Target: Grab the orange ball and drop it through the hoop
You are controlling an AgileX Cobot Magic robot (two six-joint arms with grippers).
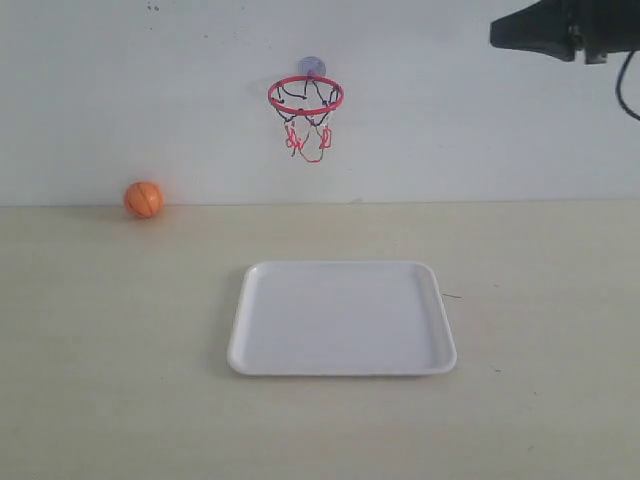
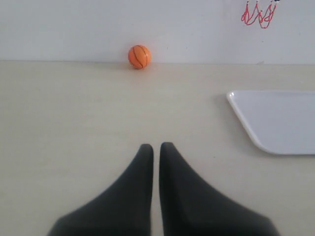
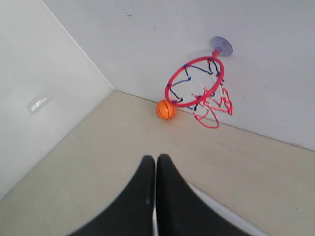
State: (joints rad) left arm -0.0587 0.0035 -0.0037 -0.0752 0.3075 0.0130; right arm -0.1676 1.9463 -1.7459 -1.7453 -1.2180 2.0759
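Observation:
The orange ball rests on the table against the back wall, far left. It also shows in the left wrist view and the right wrist view. The hoop hangs on the wall by its suction cup, with the red ring and net above the tray's far side. My left gripper is shut and empty, low over the table, well short of the ball. My right gripper is shut and empty, held high. From there the hoop appears beyond the fingertips. The right arm shows at the exterior view's top right.
A white tray lies flat in the middle of the table, below the hoop; its corner shows to one side of the left gripper. The back wall runs directly behind the ball.

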